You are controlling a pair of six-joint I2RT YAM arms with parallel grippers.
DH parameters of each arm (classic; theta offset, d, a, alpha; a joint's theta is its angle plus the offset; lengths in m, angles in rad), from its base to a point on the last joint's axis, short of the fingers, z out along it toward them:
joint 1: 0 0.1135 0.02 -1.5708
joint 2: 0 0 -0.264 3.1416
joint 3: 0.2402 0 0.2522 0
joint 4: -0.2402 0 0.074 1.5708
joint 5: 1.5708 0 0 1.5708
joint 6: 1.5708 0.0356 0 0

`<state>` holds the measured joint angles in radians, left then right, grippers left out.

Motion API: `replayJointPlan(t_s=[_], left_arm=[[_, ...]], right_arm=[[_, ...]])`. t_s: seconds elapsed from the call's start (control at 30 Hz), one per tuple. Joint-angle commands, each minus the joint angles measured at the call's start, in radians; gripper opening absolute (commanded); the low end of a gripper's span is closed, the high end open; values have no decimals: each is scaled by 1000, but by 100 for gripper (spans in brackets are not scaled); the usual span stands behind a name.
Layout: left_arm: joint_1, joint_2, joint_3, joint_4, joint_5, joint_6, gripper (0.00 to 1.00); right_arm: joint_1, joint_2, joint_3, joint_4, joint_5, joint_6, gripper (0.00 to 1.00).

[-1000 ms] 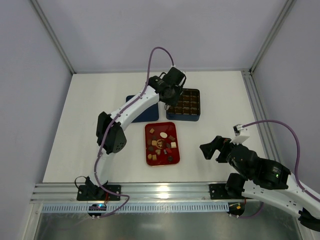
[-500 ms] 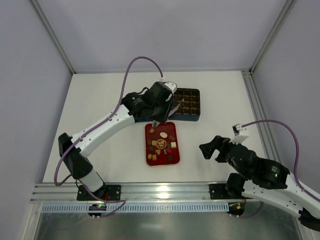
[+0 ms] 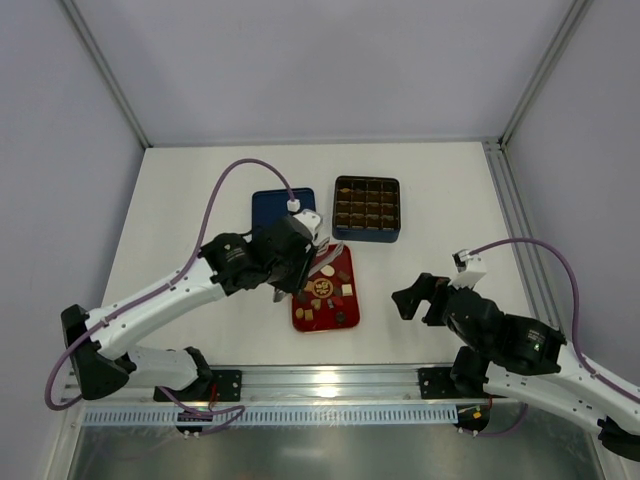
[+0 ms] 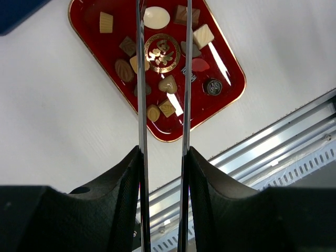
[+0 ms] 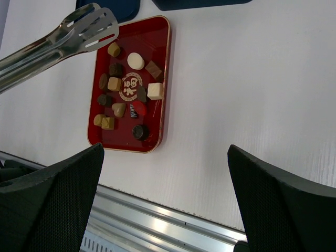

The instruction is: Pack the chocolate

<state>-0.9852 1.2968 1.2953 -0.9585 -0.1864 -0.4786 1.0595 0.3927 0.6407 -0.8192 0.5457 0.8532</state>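
Several chocolate pieces [image 3: 322,290], dark brown, tan and cream, lie loose in the red tray [image 3: 298,322]. My left gripper [image 3: 296,256] is shut on metal tongs [image 3: 324,262] and holds them over the tray's far half. In the left wrist view the tong blades [image 4: 140,79] run out from between my fingers [image 4: 163,152] above the pieces [image 4: 168,84]. In the right wrist view the tong tips [image 5: 89,23] are empty above the tray [image 5: 152,113]. My right gripper [image 3: 420,298] is open and empty, right of the tray.
The dark blue box with its grid of brown cells [image 3: 366,238] stands beyond the tray. Its blue lid [image 3: 270,208] lies to its left. A metal rail [image 3: 320,378] runs along the table's near edge.
My left arm has swung from the blue box back toward me, bringing the tongs over the red tray. The right arm has barely moved.
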Motion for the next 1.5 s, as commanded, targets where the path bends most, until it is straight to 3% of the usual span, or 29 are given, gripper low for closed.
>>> replayJointPlan(t_s=[0.0, 0.23, 1.47], left_arm=[[-13, -54, -37, -15, -39, -38, 39], [-17, -93, -125, 3, -35, -49, 40], [-17, 93, -139, 107, -5, -29, 43]], right_arm=[[5, 5, -10, 41, 2, 21, 100], [5, 3, -22, 48, 5, 24, 100], [5, -64, -38, -9, 13, 47, 100]])
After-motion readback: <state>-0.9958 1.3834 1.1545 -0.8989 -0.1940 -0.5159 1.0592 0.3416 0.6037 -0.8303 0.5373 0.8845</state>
